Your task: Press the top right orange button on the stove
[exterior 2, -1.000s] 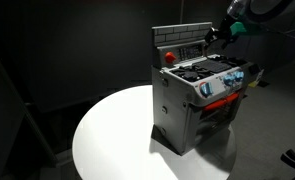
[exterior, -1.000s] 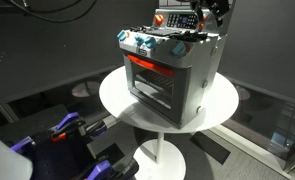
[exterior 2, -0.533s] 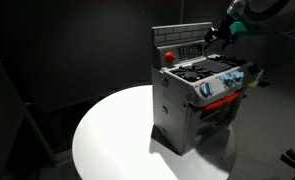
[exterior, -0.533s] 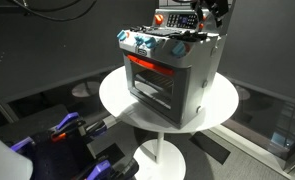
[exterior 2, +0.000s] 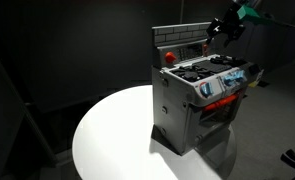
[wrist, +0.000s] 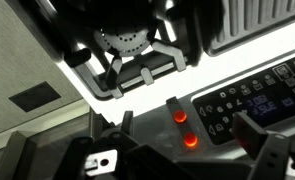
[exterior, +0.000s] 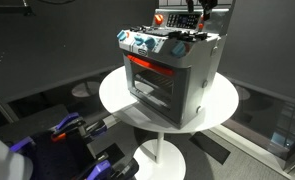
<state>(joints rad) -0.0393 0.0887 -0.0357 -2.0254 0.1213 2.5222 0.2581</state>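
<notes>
**Operator:** How far along am I?

**Spotter:** Your round white table point(exterior: 223, 104) holds the toy stove point(exterior: 172, 72), and your arm is up over the stove's back panel point(exterior 2: 182, 38). So I judge the approach done. The gripper point(exterior 2: 218, 31) hangs just above the panel's end, and neither exterior view shows it touching.

**Operator:** And the jaws?

**Spotter:** In the wrist view your fingers point(wrist: 105, 152) look parted, with nothing held between them. That corner is dark, so treat it as my best reading.

**Operator:** Where's the button?

**Spotter:** The wrist view shows two lit buttons close together on the control strip beneath you, the upper orange button point(wrist: 175, 115) and the lower orange button point(wrist: 191, 140). I can't tell from here which one is the top right button the task names. Nothing is pressed as far as the pictures show. You were down at the buttons and are now lifting away, so you have yet to finish drawing back.
</notes>
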